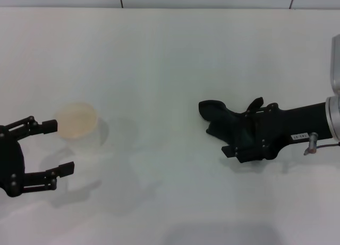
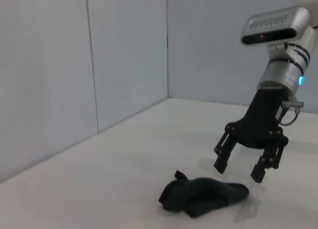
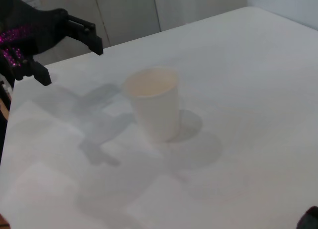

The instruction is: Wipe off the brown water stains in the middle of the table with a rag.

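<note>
White tabletop (image 1: 170, 59) fills the head view nearly edge to edge, smooth and plain; a strip of pale wall panels runs along its far side at 12 o'clock.

Nearest, at about 8 o'clock in the head view: left gripper (image 1: 57, 147), black, fingers spread wide, nothing between them. It hangs just clear of the cup.

Cup (image 1: 77, 120) at 9 o'clock — translucent, upright, standing just beyond the left gripper's upper finger. The head view shows a pale orange-brown tint inside it; the right wrist view (image 3: 152, 104) shows it as a plain whitish cup, its inside mostly hidden by the wall. How full it is cannot be told.

Right gripper (image 1: 241, 133) at about 3 o'clock, reaching in from the right edge, directly over the rag (image 1: 215, 113). From the left wrist view its fingers (image 2: 221, 157) stand parted and just above the rag (image 2: 203, 196), not closed on it. Rag is dark, crumpled, lying flat on the table.

Brown water stains: none can be made out on the table surface in any view; the middle of the table between cup and rag reads as bare white, with soft shadows only.

Open surface all round — wide room between the two arms and out to the far edge.
</note>
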Controlling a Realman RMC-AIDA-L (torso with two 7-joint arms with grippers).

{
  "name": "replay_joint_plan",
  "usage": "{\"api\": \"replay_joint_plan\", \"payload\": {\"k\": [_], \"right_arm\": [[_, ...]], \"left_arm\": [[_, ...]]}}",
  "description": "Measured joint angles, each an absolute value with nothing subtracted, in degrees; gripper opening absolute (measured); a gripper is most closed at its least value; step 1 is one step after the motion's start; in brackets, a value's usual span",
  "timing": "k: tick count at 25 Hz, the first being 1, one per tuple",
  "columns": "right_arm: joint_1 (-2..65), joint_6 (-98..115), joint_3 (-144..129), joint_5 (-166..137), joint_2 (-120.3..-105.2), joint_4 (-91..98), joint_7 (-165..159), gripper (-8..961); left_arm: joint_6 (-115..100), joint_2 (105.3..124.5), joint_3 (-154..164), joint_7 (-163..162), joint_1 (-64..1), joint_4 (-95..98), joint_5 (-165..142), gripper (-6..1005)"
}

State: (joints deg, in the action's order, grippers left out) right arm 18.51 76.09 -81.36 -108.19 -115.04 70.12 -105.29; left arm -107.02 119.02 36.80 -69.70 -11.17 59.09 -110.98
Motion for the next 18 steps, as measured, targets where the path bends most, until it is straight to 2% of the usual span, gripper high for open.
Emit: {"api": "replay_joint_plan", "payload": {"k": [18], "right_arm": [[18.6, 76.1, -81.7, -108.3, -115.05, 70.4, -105.3, 710]], "left_arm": [[-106.7, 118.99, 36.7, -70.6, -11.7, 59.1, -110.9, 893]]}}
